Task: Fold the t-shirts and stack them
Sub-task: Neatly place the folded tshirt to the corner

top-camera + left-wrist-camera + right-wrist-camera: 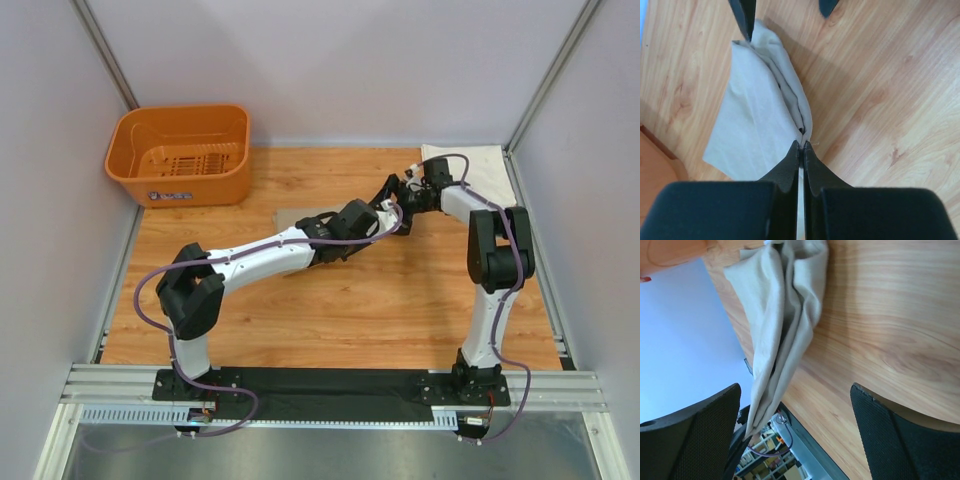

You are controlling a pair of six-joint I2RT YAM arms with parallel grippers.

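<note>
Table [400, 300], left jaws pinching t-shirt [760, 125], right jaws wide, seemingly empty

Two t-shirts show: one tan-khaki shirt [288, 218] mid-frame, one cream-white shirt [485, 165] upper right. One orange basket [180, 160] upper left. Two arms, the left arm [255, 258] and right arm [497, 250], on one table [400, 300].

I log: t-shirt [757, 120], soft matt cloth; table [880, 90], smooth wood grain, possibly laminate; basket [180, 180], glossy orange plastic; right gripper [795, 395] pads [700, 440], matt black, stippled.
</note>
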